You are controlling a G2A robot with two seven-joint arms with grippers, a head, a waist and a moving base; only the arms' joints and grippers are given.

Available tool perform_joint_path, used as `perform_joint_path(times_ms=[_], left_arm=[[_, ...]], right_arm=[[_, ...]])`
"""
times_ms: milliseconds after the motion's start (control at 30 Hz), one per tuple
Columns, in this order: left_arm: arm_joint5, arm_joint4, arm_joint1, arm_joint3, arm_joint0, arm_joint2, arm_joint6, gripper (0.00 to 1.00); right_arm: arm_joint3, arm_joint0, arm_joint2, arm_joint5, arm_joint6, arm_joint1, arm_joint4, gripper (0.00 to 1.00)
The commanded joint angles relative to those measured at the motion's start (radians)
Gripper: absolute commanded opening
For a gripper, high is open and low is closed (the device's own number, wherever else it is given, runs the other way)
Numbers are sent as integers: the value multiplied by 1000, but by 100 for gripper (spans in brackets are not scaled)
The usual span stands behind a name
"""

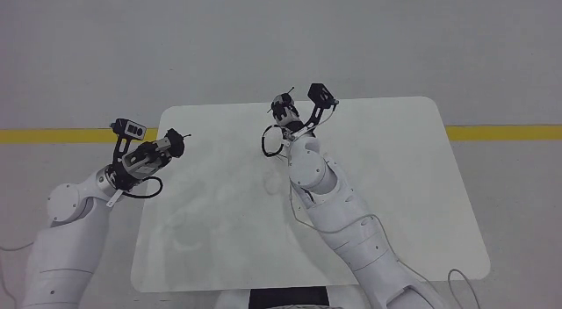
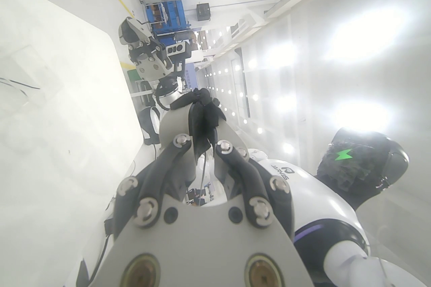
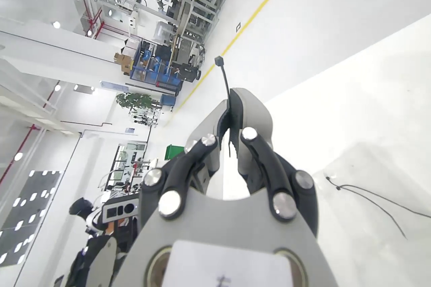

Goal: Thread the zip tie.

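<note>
The right gripper (image 3: pixel 232 101) has its fingers pressed together on a black zip tie (image 3: pixel 225 77). The tie's long axis runs across the fingers. Its square head (image 3: pixel 219 60) sticks out on one side of the fingers, and the thin tail sticks out on the other. In the top view this gripper hangs over the white table (image 1: pixel 395 186) just inside its far edge, at about 12 o'clock from the table's middle. The tie's head points toward about 1 o'clock, out over that edge.

The left gripper (image 1: pixel 173 142) sits at the table's left edge, at about 10 o'clock from the middle, and points toward 3 o'clock, at the right gripper. Its fingers are drawn together; something thin and black is pinched between the dark pads. The two grippers are well apart, with white tabletop between them and more of it stretching toward 6 o'clock.

Loose zip ties (image 3: pixel 338 188) lie flat on the table on a clear sheet (image 3: pixel 357 157).
</note>
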Motion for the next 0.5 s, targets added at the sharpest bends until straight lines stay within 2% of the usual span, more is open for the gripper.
perform_joint_path(times_ms=[0, 67, 233, 267, 333, 467], left_arm=[[0, 0, 0, 0, 0, 0, 0, 0], [10, 7, -2, -11, 2, 14, 37, 0], [0, 49, -11, -21, -3, 64, 87, 0], [0, 68, -13, -19, -10, 73, 97, 0], [0, 95, -17, -14, -21, 79, 115, 0], [0, 125, -26, -9, -30, 84, 148, 0]], right_arm=[[0, 0, 0, 0, 0, 0, 0, 0], [-18, -9, -1, -27, -21, -1, 5, 0], [-18, -7, -46, -130, -43, -3, -44, 0], [-13, -3, -56, -166, -25, -3, -48, 0], [-10, 1, -58, -201, -4, -2, -49, 0], [-18, 3, -61, -250, 47, 3, -63, 0]])
